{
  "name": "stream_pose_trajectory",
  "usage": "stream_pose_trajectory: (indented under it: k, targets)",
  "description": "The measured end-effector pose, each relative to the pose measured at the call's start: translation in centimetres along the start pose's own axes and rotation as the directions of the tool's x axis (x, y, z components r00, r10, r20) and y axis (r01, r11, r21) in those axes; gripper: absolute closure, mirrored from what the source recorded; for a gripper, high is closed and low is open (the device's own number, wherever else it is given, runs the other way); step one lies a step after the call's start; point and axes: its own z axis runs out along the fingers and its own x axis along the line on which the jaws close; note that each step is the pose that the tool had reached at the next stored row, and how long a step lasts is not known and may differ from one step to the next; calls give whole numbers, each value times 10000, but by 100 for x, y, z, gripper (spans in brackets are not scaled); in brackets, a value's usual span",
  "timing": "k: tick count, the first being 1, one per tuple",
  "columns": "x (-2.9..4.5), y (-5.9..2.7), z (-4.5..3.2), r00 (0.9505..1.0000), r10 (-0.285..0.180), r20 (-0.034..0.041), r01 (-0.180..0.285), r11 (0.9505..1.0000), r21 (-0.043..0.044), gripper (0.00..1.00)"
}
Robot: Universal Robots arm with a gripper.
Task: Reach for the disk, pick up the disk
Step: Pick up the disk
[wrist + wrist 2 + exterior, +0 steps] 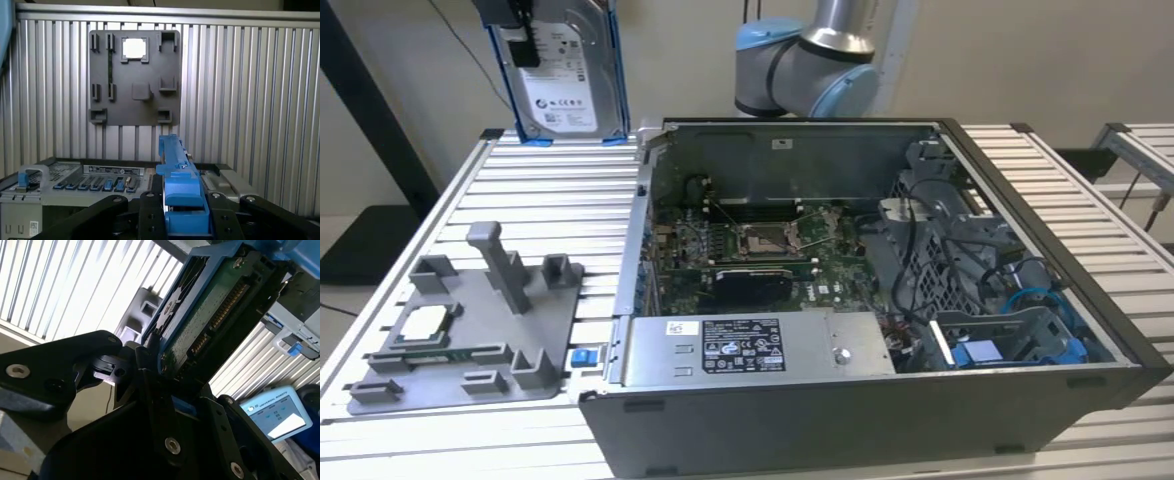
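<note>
Grey arm (817,85), blue caps (761,36), black claw (185,215)

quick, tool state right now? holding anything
Tool: closed, holding the disk, gripped at its blue frame.

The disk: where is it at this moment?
In the exterior view's upper left, the disk hangs upright, gripped by the hand, beyond the grey parts tray and left of the open computer case.

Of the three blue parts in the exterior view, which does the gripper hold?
The blue frame of the disk, upright in the gripper; the bracket sits inside the case, the clip beside the grey tray.
</note>
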Motion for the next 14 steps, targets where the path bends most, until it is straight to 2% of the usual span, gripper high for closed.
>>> stream_pose_trajectory:
  k: [8,14]
  targets:
    - [2,-210,-1,10000,0,1,0,10000,1,100]
    - [4,-305,-1,10000,-1,0,1,10000,0,100]
